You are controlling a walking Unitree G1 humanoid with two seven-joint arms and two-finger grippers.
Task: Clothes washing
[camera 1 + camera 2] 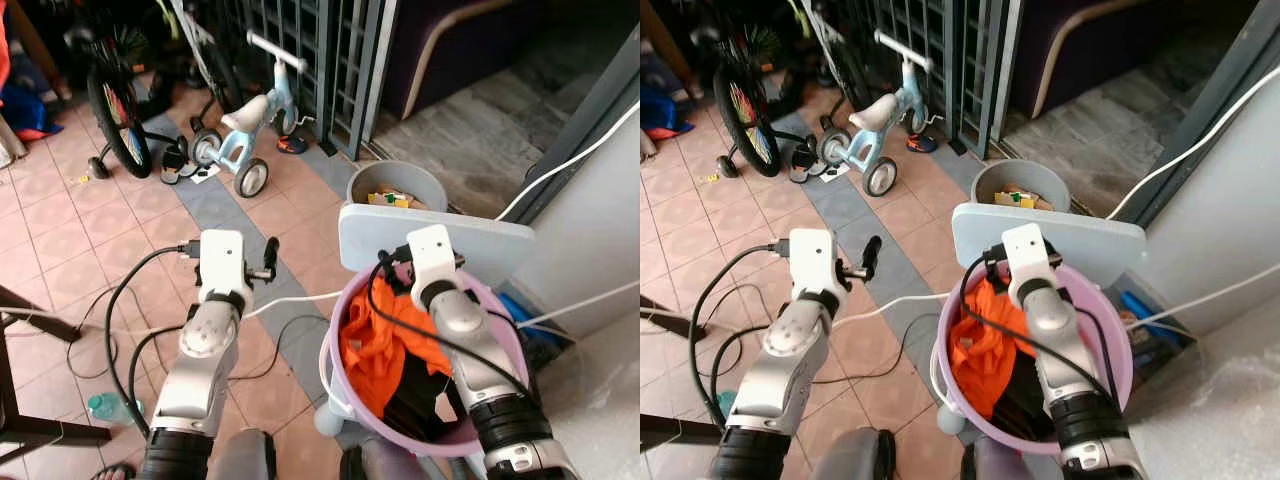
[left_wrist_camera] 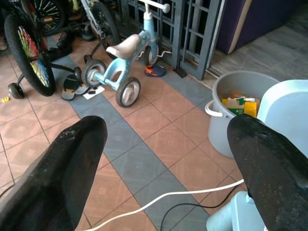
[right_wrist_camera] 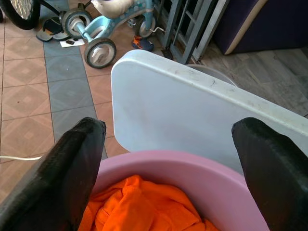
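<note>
The right end effector (image 3: pixel 163 178) is spread wide just above a pink basin (image 3: pixel 192 173) with orange cloth (image 1: pixel 375 335); the left end effector (image 2: pixel 168 163) is wide too, over tiled floor (image 2: pixel 144 144), a grey bucket (image 2: pixel 226 130) beyond it

A basin (image 1: pixel 350 400) sits at the robot's right, with clothes (image 1: pixel 385 345) heaped in it. A stool (image 1: pixel 440 240) stands just behind it, a bucket (image 1: pixel 395 185) beyond that. Farther back left stands a tricycle (image 1: pixel 245 130), with a bicycle wheel (image 1: pixel 118 120) to its left.
</note>
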